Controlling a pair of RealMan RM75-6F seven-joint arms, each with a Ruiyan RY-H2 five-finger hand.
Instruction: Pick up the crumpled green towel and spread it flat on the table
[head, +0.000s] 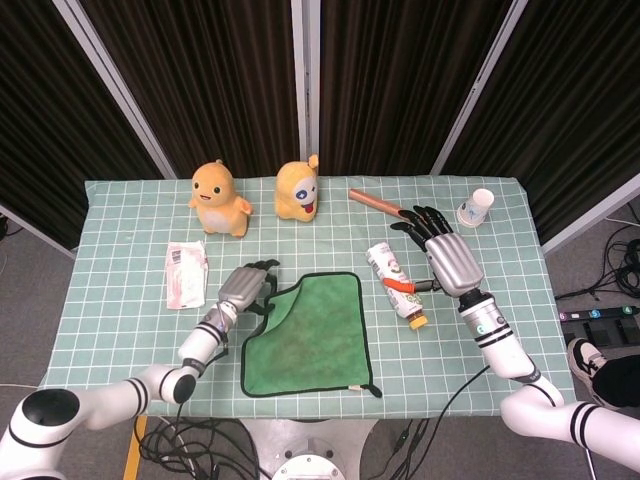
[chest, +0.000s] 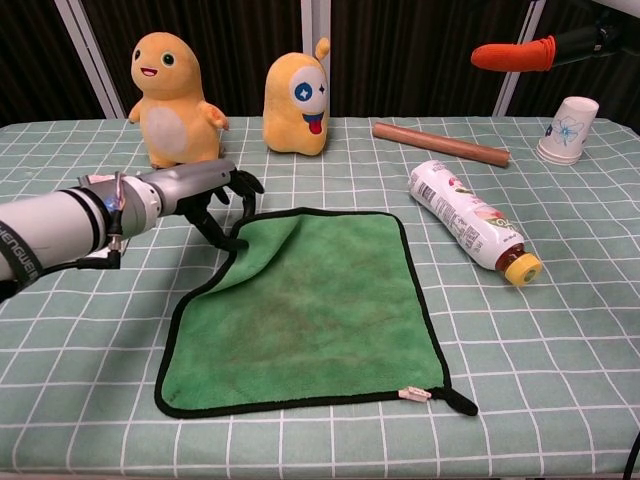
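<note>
Green-checked tablecloth (head: 120, 330), dark curtains (head: 200, 80) behind

On the worktop (head: 120, 330): one green towel (head: 305, 335), two yellow-orange plush toys (head: 219, 198) (head: 298, 190), one bottle (head: 397, 286), one paper cup (head: 476, 207), one wooden rod (head: 374, 201) and one white packet (head: 186, 273). Two robot hands show, one lower left (head: 245, 290), one right of centre (head: 445, 255).
</note>
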